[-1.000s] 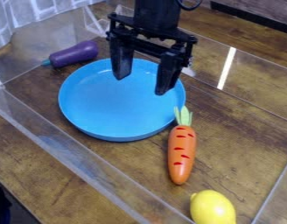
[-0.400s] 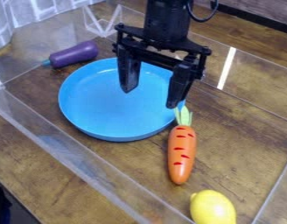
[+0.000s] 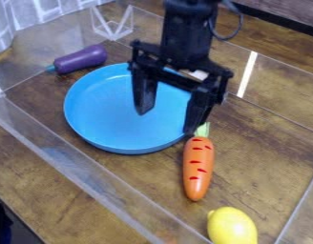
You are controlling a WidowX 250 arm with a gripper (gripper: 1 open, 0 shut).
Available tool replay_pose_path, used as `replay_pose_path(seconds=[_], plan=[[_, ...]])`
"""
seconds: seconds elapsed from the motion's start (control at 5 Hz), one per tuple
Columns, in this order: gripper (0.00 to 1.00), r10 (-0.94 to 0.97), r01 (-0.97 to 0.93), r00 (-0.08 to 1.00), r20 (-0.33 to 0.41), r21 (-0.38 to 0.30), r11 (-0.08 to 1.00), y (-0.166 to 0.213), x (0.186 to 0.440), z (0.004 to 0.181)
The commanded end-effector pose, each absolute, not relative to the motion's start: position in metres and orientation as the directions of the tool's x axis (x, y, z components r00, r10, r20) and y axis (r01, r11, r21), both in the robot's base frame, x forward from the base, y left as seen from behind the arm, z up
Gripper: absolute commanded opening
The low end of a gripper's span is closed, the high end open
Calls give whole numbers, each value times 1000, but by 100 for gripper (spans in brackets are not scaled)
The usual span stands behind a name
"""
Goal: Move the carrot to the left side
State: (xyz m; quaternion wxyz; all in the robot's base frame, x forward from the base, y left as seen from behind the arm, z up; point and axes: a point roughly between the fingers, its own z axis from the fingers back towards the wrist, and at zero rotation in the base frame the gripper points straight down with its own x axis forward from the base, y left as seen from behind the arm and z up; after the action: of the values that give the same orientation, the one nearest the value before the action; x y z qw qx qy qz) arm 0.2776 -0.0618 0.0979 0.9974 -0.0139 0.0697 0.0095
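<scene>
The carrot (image 3: 198,168) is orange with dark red stripes and a green top, lying on the wooden table just right of the blue plate (image 3: 102,119), its leafy end pointing away from me. My black gripper (image 3: 176,107) hangs open above the plate's right rim, fingers pointing down, nothing between them. One finger (image 3: 205,112) stands just above the carrot's green top, apart from it.
A purple eggplant (image 3: 79,59) lies behind the plate at the left. A yellow lemon (image 3: 231,227) sits at the front right, below the carrot. Clear plastic walls edge the table at the left and front.
The gripper has moved right and lower, from over the plate's back toward its right rim near the carrot. It stays open. The carrot has not moved.
</scene>
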Motion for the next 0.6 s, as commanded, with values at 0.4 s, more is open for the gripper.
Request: replay_pose_path(seconds=[0.4], plan=[[100, -32, 33, 999, 22, -49, 998, -93, 262, 66]])
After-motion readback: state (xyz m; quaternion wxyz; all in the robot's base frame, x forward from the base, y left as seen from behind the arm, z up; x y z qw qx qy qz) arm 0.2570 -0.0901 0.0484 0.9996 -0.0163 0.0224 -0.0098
